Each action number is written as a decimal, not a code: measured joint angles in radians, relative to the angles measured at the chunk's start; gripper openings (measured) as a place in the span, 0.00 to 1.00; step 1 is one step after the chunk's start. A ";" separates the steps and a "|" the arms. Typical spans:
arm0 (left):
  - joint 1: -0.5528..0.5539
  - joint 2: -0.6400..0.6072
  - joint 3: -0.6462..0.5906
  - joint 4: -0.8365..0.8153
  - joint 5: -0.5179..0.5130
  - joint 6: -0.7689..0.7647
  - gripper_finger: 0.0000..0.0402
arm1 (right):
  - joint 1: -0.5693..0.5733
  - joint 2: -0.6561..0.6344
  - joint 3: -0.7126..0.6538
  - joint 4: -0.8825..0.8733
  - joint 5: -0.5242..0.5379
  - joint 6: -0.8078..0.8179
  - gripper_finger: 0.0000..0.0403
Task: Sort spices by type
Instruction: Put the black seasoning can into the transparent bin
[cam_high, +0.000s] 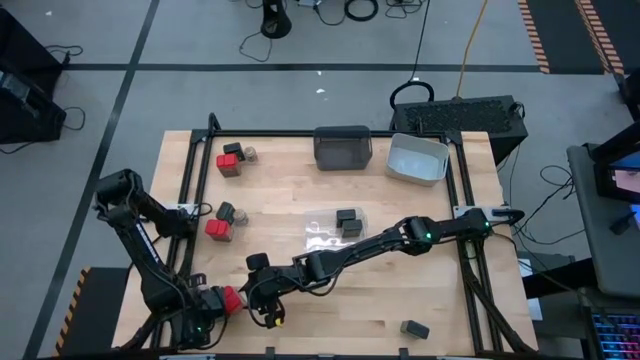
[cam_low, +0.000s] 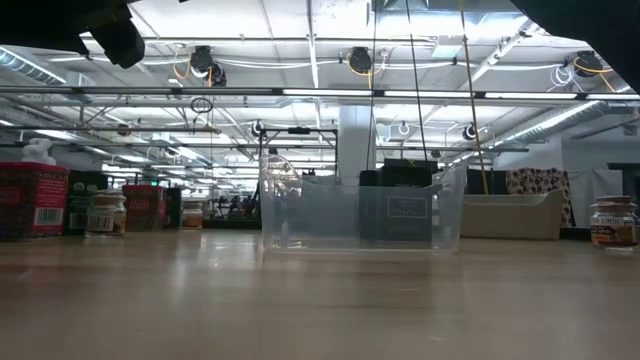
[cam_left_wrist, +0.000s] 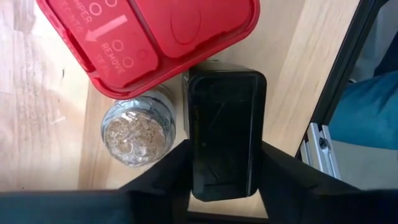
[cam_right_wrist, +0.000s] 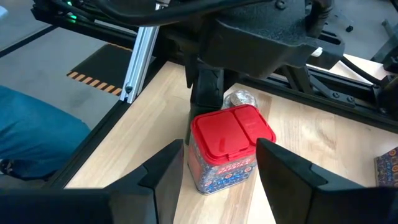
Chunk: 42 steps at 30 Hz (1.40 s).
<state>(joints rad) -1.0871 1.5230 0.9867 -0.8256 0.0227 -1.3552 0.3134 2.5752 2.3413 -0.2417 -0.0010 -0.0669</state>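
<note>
At the table's near left corner three spices stand together: a red-topped box (cam_left_wrist: 149, 37) (cam_right_wrist: 229, 146), a black box (cam_left_wrist: 227, 134) and a small round jar (cam_left_wrist: 138, 132). My left gripper (cam_left_wrist: 224, 180) points down over the black box and is shut on it. My right gripper (cam_right_wrist: 221, 165) reaches in from the right, slanting down. It is open, with the red-topped box (cam_high: 232, 298) beyond its fingertips. My left gripper pinches the black box's two long sides (cam_left_wrist: 194, 168) between its two fingers, coming from above and pointing down. The box stands upright on the table, against the jar and the red-topped box. My right gripper's fingers (cam_right_wrist: 171, 168) are short of the red-topped box, pointing towards it.
A clear bin (cam_high: 335, 228) (cam_low: 360, 215) at mid-table holds black boxes. A dark grey bin (cam_high: 343, 148) and a light grey bin (cam_high: 417, 158) stand at the far edge. More spices stand at the far left (cam_high: 232, 160) and mid-left (cam_high: 222, 222). One black box (cam_high: 414, 328) lies near right.
</note>
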 joint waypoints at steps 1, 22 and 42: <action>0.000 0.000 0.000 0.000 0.000 0.000 0.34 | 0.000 0.000 0.000 0.000 0.000 0.000 0.45; 0.031 -0.205 0.244 -0.350 -0.016 0.033 0.34 | 0.009 -0.117 0.001 -0.283 0.003 -0.024 0.45; 0.599 -0.045 0.343 -0.136 -0.127 1.126 0.34 | 0.160 -0.312 0.001 -1.130 0.392 0.427 0.45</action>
<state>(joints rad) -0.4877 1.4777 1.3296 -0.9613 -0.1045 -0.2289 0.4739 2.2627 2.3421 -1.3716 0.3906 0.3599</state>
